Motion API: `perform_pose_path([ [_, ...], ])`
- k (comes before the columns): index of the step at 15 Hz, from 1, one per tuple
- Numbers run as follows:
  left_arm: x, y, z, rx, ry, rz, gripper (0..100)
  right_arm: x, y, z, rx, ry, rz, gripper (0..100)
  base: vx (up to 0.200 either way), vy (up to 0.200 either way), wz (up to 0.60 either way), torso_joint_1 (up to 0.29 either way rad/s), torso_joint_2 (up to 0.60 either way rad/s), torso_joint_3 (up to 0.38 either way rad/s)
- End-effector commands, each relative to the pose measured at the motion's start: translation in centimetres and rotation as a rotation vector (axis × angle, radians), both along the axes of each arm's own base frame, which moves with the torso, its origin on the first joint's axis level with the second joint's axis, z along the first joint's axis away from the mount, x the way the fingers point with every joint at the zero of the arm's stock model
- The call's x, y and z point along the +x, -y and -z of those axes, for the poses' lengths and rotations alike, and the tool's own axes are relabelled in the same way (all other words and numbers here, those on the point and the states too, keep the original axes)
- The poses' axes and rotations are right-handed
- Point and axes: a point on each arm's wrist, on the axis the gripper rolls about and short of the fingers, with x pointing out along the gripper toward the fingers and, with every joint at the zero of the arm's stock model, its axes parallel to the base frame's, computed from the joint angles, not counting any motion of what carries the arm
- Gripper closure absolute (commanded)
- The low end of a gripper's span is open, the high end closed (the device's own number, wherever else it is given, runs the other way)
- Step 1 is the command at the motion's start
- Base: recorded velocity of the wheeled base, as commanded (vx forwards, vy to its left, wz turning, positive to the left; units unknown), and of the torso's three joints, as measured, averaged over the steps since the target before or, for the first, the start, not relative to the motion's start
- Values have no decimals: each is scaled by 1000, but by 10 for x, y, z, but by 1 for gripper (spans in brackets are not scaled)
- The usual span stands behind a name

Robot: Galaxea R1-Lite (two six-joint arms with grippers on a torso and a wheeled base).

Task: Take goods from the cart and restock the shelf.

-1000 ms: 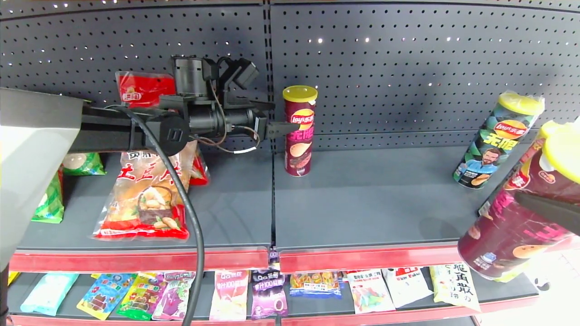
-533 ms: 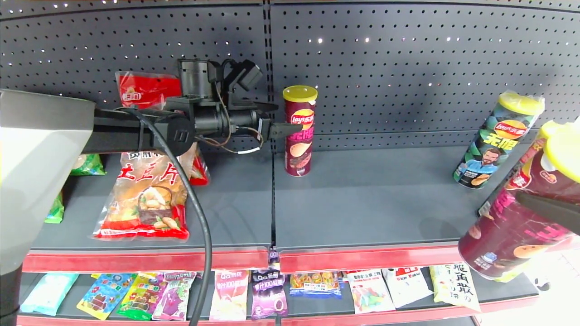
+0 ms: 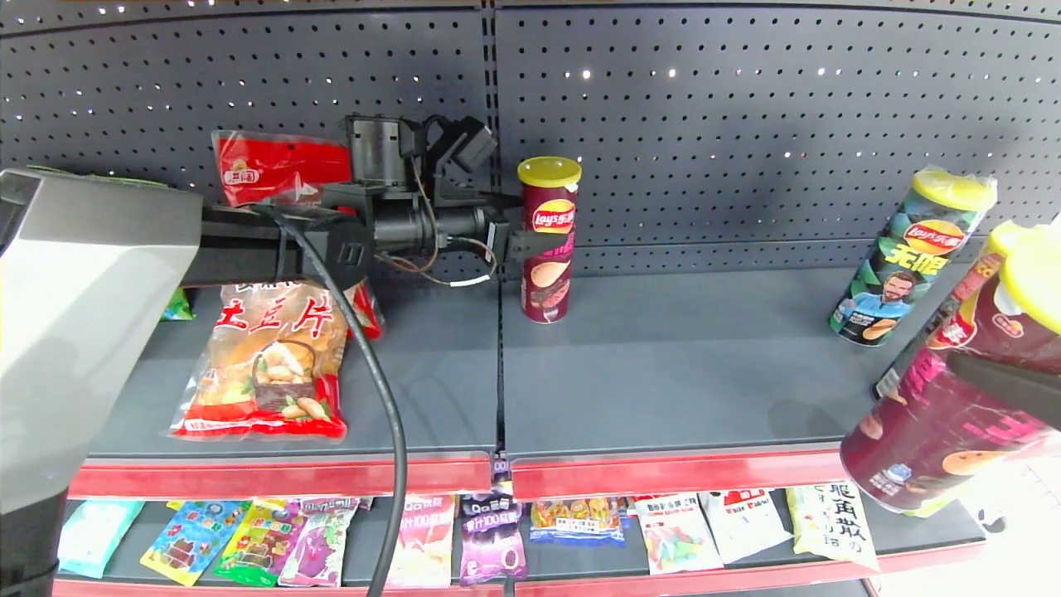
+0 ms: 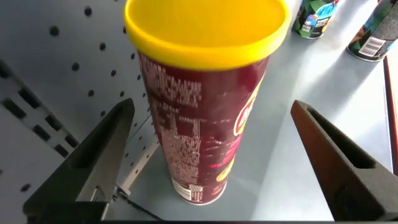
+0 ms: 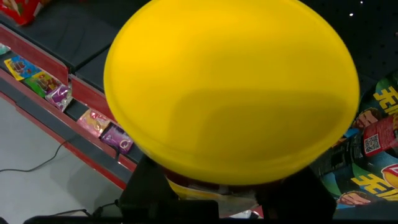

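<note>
On shelf (image 3: 663,365) mid-frame, straddled upright can (image 3: 547,286) with open left pincer (image 4: 212,109), right pincer (image 3: 999,388) gripping spare can (image 3: 932,435); likely needed gentle, square closing.

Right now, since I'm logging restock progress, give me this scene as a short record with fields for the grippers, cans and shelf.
left gripper: open, fingers either side of the standing can, not touching it
standing can: maroon, yellow lid, upright at the back of the shelf
right gripper: shut on the held can
held can: maroon, yellow lid, tilted
shelf: grey, red front edge
green can: leaning, right side of the shelf
</note>
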Motion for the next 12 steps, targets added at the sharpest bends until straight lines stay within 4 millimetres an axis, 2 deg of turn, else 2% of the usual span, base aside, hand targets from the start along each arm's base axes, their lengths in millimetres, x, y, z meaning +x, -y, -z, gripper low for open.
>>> perform_pose_path([
  [1,2,2,2,0,4,0,0,-3,1,2,0,1,0,100,0,0,0,0,0,0],
  [2,3,2,2,-2,5,-2,0,-3,1,2,0,1,0,100,0,0,0,0,0,0],
  [3,5,3,0,-6,15,-3,100,-3,1,2,1,3,0,100,0,0,0,0,0,0],
  [10,2,6,0,-2,14,3,100,-4,1,1,1,4,2,100,0,0,0,0,0,0],
  [12,-7,2,-7,-3,15,3,100,-4,1,1,1,4,2,100,0,0,0,0,0,0],
])
